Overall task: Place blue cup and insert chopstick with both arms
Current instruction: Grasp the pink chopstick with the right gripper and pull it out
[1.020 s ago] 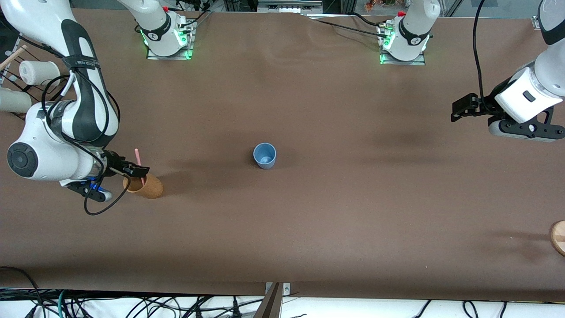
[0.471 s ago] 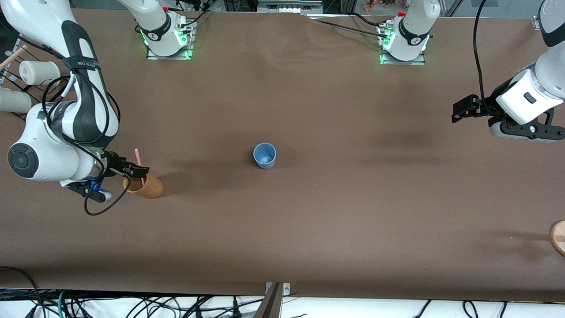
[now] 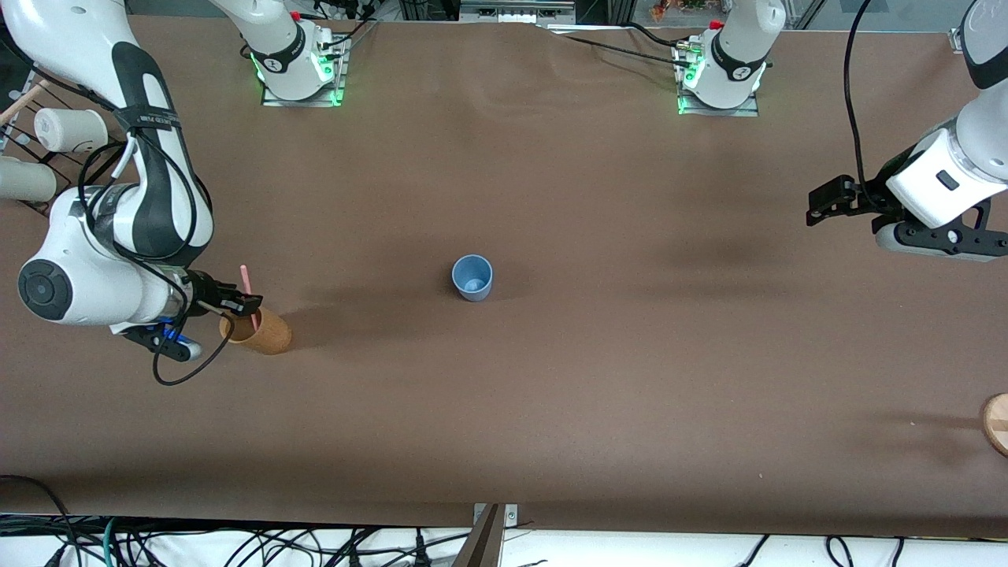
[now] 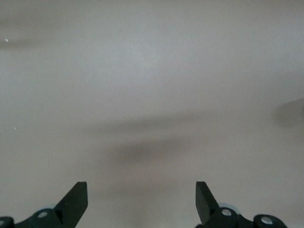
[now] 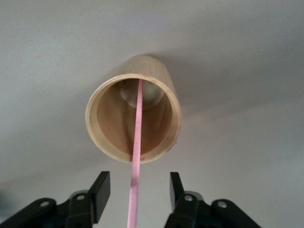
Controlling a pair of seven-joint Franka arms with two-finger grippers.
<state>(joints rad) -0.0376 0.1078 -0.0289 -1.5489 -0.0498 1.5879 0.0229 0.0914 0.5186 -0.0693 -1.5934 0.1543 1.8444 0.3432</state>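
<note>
— Where does the chopstick point(image 3: 246, 288) stand?
— In the orange-brown cup point(image 3: 260, 331), toward the right arm's end; the right gripper point(image 3: 240, 305) sits over that cup, fingers apart on either side of the stick.
— And the blue cup point(image 3: 472, 277)?
— Upright mid-table, farther from the front camera, alone.
— The left gripper point(image 3: 820, 204)?
— Waiting above bare table point(image 3: 598, 378), spread wide.
</note>
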